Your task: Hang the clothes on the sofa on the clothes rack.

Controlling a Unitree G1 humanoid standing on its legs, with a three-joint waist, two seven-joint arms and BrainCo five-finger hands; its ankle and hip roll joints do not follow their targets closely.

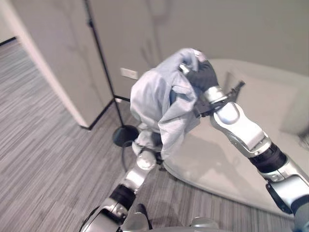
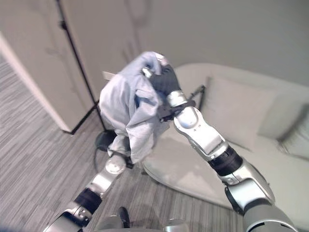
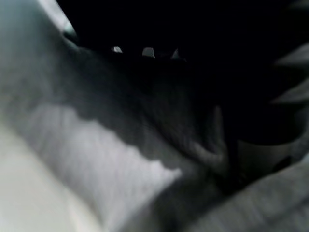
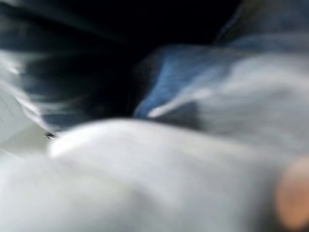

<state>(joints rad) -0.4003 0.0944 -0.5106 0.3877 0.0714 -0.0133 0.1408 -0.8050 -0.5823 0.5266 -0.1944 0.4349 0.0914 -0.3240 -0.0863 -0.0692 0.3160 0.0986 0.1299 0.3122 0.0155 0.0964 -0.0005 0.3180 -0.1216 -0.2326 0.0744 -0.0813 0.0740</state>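
A pale grey-blue garment (image 1: 159, 96) hangs bunched in the air over the sofa's (image 1: 251, 101) front left corner. My right hand (image 1: 202, 76) is at its top, raised high, shut on the cloth with the fabric draped over it. My left arm (image 1: 137, 171) rises from below into the garment's lower folds, and that hand is buried in the cloth. Grey cloth folds (image 3: 145, 159) lie close up in the left wrist view, and blurred pale and blue cloth (image 4: 193, 96) in the right wrist view. The clothes rack's black pole (image 1: 102, 53) stands left of the garment, on a round base (image 1: 124, 134).
A pale wall corner (image 1: 53, 72) juts out left of the rack, with a white socket (image 1: 129, 73) on the wall behind. Grey striped carpet (image 1: 43, 159) covers the floor. Cushions (image 2: 236, 108) lean on the sofa's back.
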